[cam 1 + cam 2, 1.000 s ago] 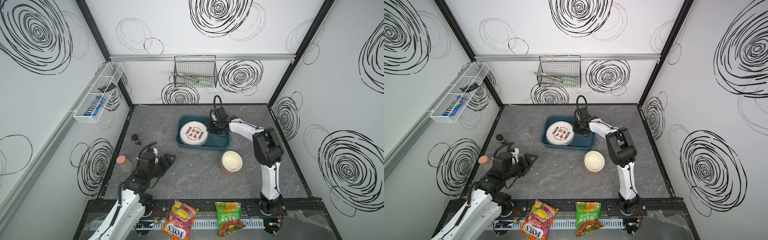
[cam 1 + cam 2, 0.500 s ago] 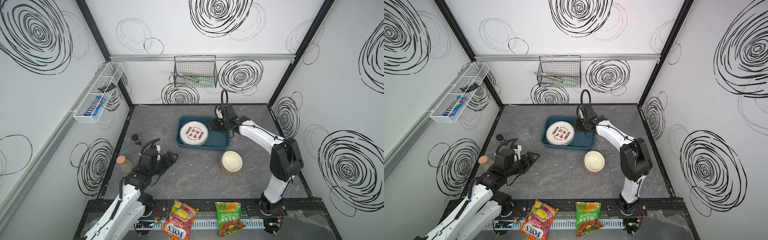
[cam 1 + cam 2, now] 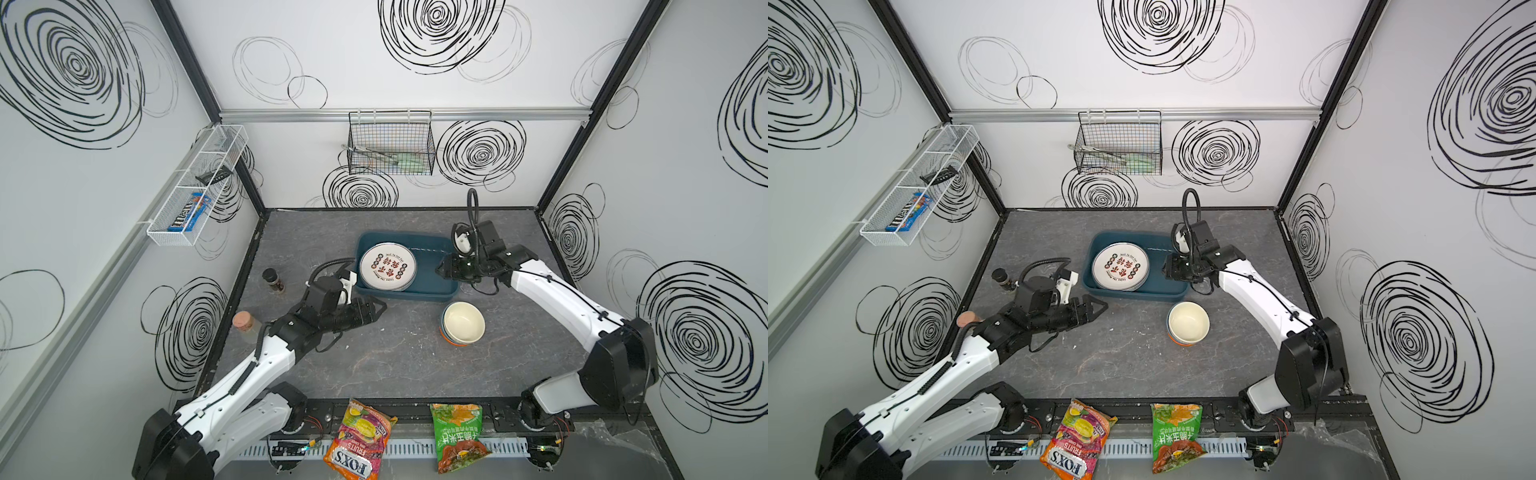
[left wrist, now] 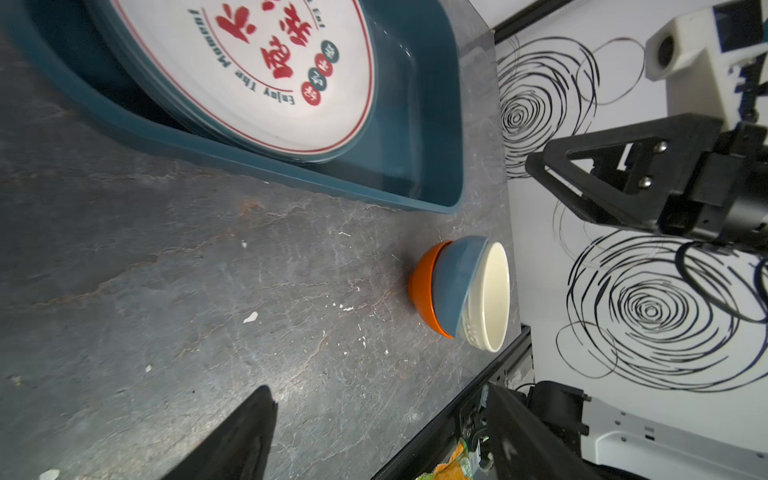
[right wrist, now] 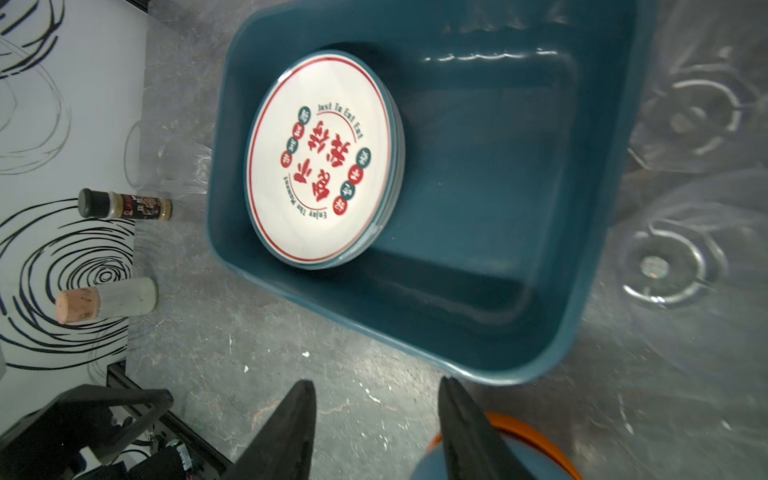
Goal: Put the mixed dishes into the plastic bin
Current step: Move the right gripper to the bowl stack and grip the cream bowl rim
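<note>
Right wrist view: right end effector [image 5: 376,384] fingers apart, empty, beside bin [image 5: 478,257]. Plates [image 5: 324,162] stacked inside bin; nested bowls [image 3: 462,324] on worktop [image 3: 374,365] just outside it. Left end effector [image 3: 374,311] spread, empty, near bin.

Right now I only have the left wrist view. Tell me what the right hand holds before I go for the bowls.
Observer: Nothing; the right hand is open, with nothing between its fingers.
Operator: Name what stands left of the plastic bin.
Observer: In a top view, a spice jar and a cork-topped jar, both upright, clear of it.
Operator: Report my own hand.
Observer: The left hand is open and empty, short of the bowls.
</note>
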Robot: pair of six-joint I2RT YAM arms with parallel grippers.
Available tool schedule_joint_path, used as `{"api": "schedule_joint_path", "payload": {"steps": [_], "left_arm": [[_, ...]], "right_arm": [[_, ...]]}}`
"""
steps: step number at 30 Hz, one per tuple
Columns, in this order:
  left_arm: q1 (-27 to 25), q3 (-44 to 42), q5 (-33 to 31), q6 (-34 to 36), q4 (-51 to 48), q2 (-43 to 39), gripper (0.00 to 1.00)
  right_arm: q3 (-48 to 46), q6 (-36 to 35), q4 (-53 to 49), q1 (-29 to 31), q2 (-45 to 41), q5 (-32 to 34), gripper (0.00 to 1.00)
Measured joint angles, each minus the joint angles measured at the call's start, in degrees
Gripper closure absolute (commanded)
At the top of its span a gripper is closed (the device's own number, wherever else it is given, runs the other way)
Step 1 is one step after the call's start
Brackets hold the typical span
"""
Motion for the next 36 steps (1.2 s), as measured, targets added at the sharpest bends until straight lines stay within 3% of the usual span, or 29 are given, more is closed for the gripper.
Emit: {"api": "schedule_joint_path", "payload": {"steps": [9,15,25,36], "left_arm": [[-9.53,4.72,-2.14,5.11,-0.15,7.28,0.17],[-14.32,6.88,-4.79,7.41,-0.09,10.43,0.17],[-16.41,7.30,-7.15,8.22,0.00,12.20,0.17],[-16.63,6.71,-8.17,7.98,0.13,12.20,0.18]], "right_arm": [[-5.49,-0.42,-10.82,-9.49,-11.21,1.42,0.45],[-10.73,-0.09,-16.35,-12.57,-14.56,1.33,0.45],[-21.03,1.22,-18.53,-12.85,-17.11,-4.55,0.51],[-23.32,2.43,-16.81,-10.97,-15.96,-5.79,0.67]]}}
